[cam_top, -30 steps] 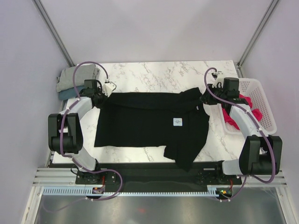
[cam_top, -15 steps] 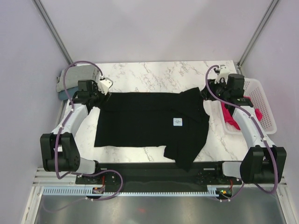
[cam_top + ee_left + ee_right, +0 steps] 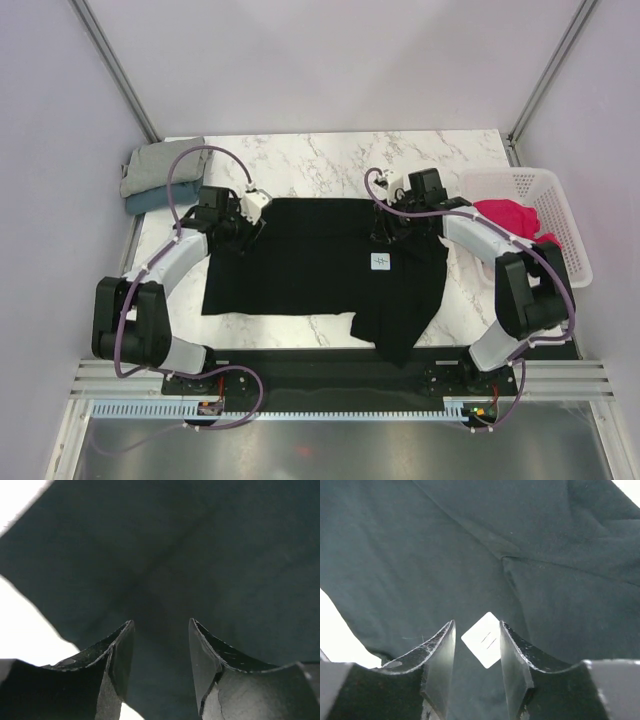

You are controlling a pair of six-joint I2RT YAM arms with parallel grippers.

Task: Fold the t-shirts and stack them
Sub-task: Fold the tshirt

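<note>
The black t-shirt [image 3: 310, 260] lies spread on the marble table, its white tag [image 3: 381, 261] up and one sleeve hanging over the near edge. My left gripper [image 3: 244, 232] is open over the shirt's upper left part; in the left wrist view [image 3: 160, 622] black cloth shows under the parted fingers. My right gripper [image 3: 384, 226] is open over the upper right part; in the right wrist view [image 3: 476, 622] the tag [image 3: 484, 640] shows between the fingers. The grey shirt [image 3: 160, 163] lies folded on the dusty blue one [image 3: 143, 203] at the far left. The pink-red shirt [image 3: 505, 214] is in the basket.
A white plastic mesh basket [image 3: 555, 210] stands at the table's right edge. Bare marble [image 3: 330, 160] lies behind the black shirt. Grey walls and slanted metal posts enclose the back and sides.
Both grippers have moved inward from the shirt's outer upper corners and now hang over the cloth. The raised flap at the shirt's upper right now lies flatter.
</note>
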